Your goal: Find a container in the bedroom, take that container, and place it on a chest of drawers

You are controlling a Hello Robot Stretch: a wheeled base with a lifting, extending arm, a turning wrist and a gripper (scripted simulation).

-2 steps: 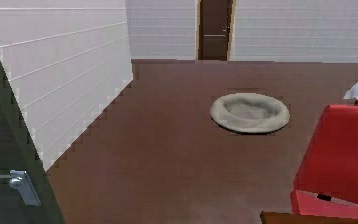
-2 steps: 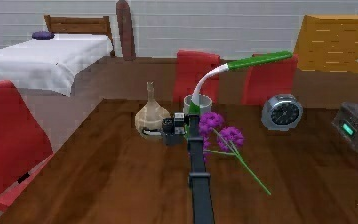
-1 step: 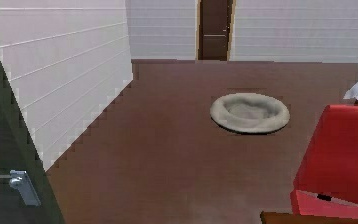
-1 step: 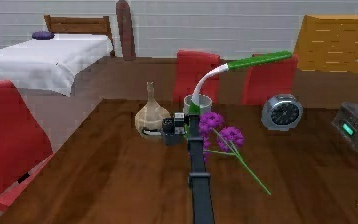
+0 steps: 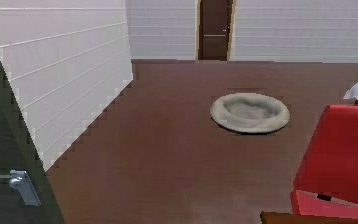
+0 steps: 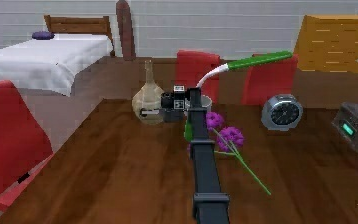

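Vase (image 6: 147, 96) near the pincer (image 6: 163, 107) could topple on the worktop (image 6: 87, 170) if nudged; whether it holds anything cannot be told.

No legible text, number or sign: the round clock (image 6: 282, 112) on the wooden table (image 6: 97, 150) has a dial too small to read, the white squares (image 6: 196, 98) at the arm's (image 6: 207, 170) far end carry only black marks, and the dark box's (image 6: 353, 127) greenish panel cannot be read.
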